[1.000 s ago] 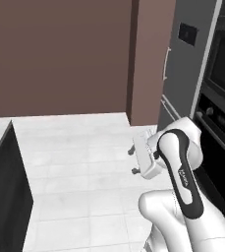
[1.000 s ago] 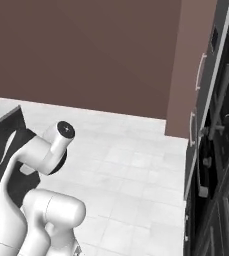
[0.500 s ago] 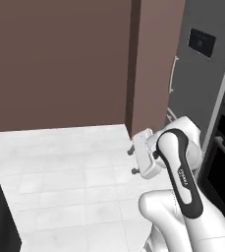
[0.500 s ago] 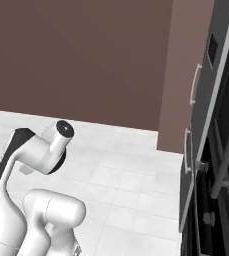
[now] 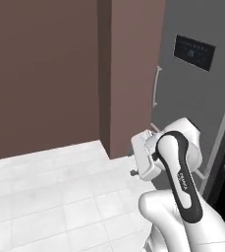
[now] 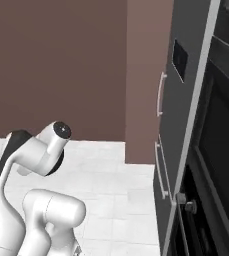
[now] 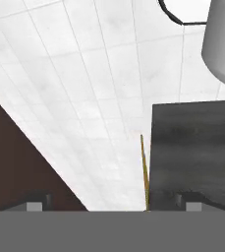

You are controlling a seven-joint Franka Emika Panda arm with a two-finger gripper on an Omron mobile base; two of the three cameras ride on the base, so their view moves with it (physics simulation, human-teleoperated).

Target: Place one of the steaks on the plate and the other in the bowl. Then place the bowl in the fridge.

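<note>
The fridge (image 5: pixel 192 93) is a tall grey unit with a dark display panel (image 5: pixel 195 51) and a vertical handle (image 5: pixel 156 86). It stands shut just right of a brown pillar (image 5: pixel 133 74). My gripper (image 7: pixel 113 206) is open with nothing between its fingertips (image 7: pixel 34 204), and it points down at the white tiled floor (image 7: pixel 84 88). The arm is folded up close to the base, with the hand (image 5: pixel 143 158) in front of the fridge's lower part. The steaks, the plate and the bowl are out of view.
A dark wall oven (image 6: pixel 223 150) with a handle (image 6: pixel 183 210) stands right of the fridge (image 6: pixel 178 115). A brown wall (image 5: pixel 40 74) closes off the back. White tiled floor (image 5: pixel 60 197) spreads out to the left of the arm.
The whole picture has shifted, so the base has moved. The dark counter at the left has dropped out of sight. The fridge now looms larger and closer. The arm's pose is unchanged and the gripper stays open.
</note>
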